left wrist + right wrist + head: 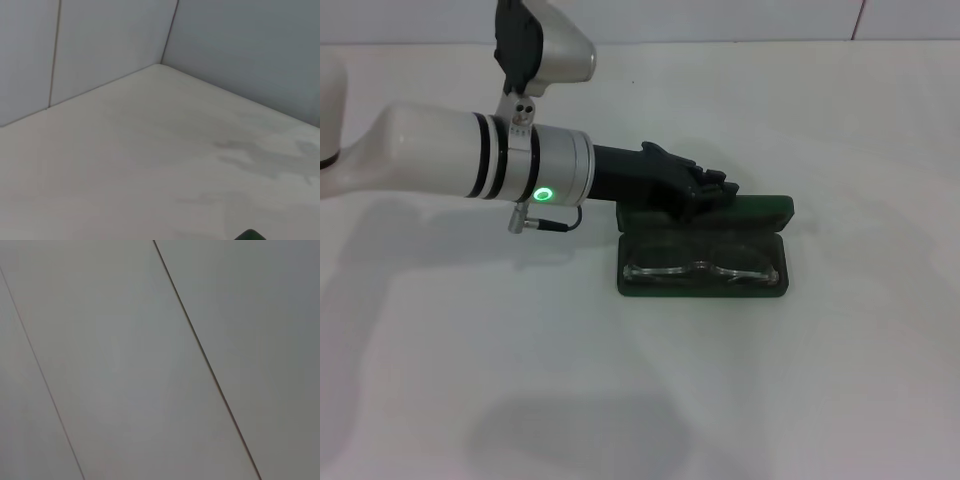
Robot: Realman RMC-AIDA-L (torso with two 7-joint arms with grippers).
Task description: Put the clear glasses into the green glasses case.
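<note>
- Head view is giving you the left arm reaching across from the left, its dark left gripper (705,192) sitting over the back part of the green glasses case (705,285) — right at the raised lid.
- You are looking at the case lying open on the white table (820,400), with the clear glasses (700,268) resting inside it, lenses toward the near edge.
- The fingers are standing partly open, but you cannot tell whether they are gripping the lid; the dark parts are blending together.
- Left wrist view is showing you bare tabletop running to the wall corner, with only a dark sliver at one edge.
- Right wrist view is showing you plain wall panels — the right gripper is appearing nowhere.
</note>
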